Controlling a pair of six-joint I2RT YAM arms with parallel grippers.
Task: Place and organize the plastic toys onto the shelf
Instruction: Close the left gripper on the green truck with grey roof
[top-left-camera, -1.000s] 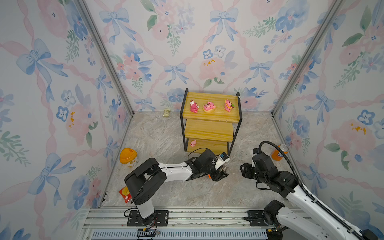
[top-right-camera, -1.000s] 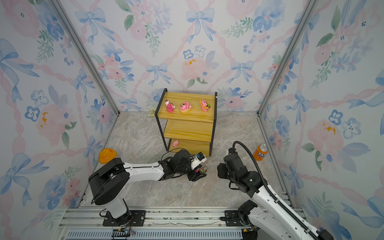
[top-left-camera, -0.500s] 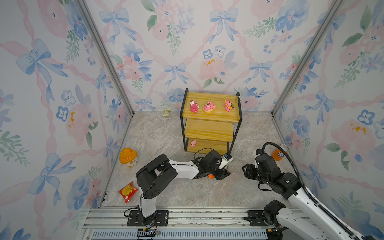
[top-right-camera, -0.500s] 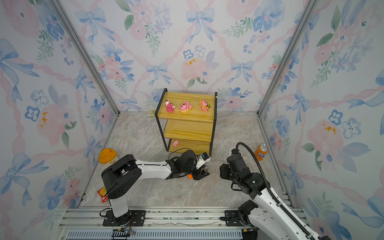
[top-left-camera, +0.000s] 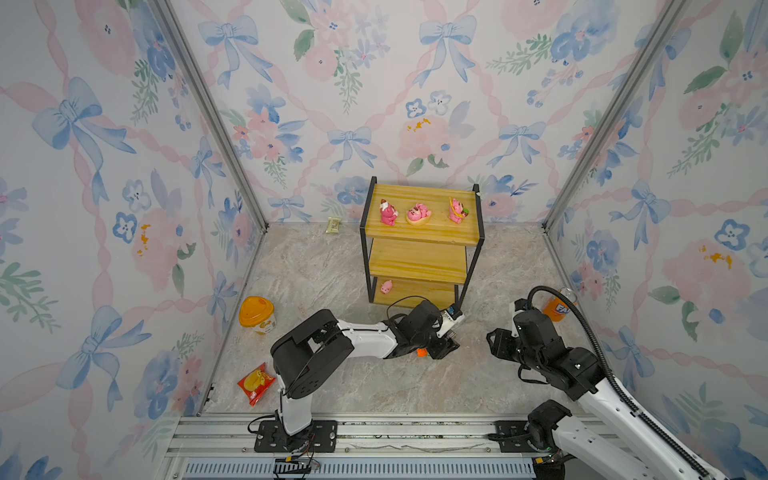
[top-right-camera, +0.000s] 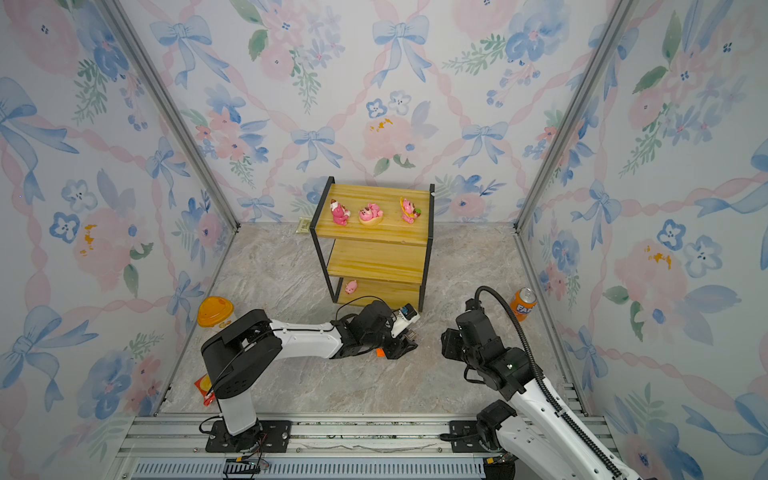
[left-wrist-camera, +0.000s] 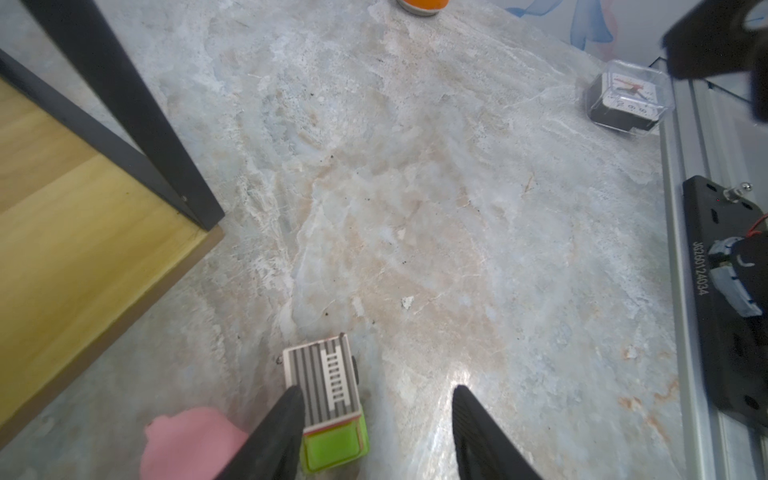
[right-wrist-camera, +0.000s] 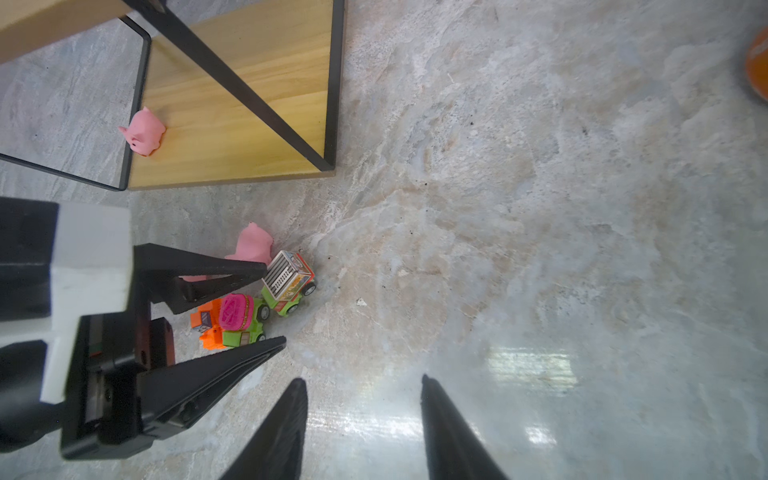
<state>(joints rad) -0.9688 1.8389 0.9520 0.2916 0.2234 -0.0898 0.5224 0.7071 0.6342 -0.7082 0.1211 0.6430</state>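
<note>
Between spread jaws of the left gripper (right-wrist-camera: 275, 303) we find the orange car (right-wrist-camera: 208, 330), pink-green car (right-wrist-camera: 237, 315) — brown-green car (right-wrist-camera: 286, 277) at one fingertip, pink pig (right-wrist-camera: 252, 245) outside; right gripper (right-wrist-camera: 362, 378) parted, empty.

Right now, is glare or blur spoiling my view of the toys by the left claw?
Left wrist view: the pale pink plastic pig is blurred; the green toy truck with a striped grey roof is sharp; a small glare spot sits on the grey marbled floor. Right wrist view: both sharp; bright reflections lie on bare floor, clear of them. Both top views: evenly lit.
</note>
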